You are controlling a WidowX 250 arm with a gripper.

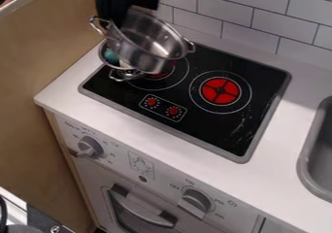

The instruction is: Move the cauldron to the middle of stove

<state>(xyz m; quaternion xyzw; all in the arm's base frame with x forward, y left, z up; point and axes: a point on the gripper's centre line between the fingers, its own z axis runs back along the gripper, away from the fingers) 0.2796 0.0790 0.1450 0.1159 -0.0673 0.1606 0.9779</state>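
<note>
The gripper (pixel 118 22) is at the upper left, shut on the left rim of the silver metal cauldron (pixel 148 57). The cauldron hangs tilted over the stove's left burner, its open top facing up and its two loop handles at left and right. Below and partly hidden behind it is a second metal pot (pixel 104 59) with a teal item (pixel 111 57) in it. The black stove top (pixel 206 122) has a red right burner (pixel 220 90); the left burner is partly covered by the cauldron.
A white counter (pixel 97 108) surrounds the stove. At the right edge is a grey sink (pixel 308 154). White tiled wall (pixel 253 13) stands behind, and a wooden panel (pixel 39 52) rises at the left. Oven knobs (pixel 194 202) stick out in front.
</note>
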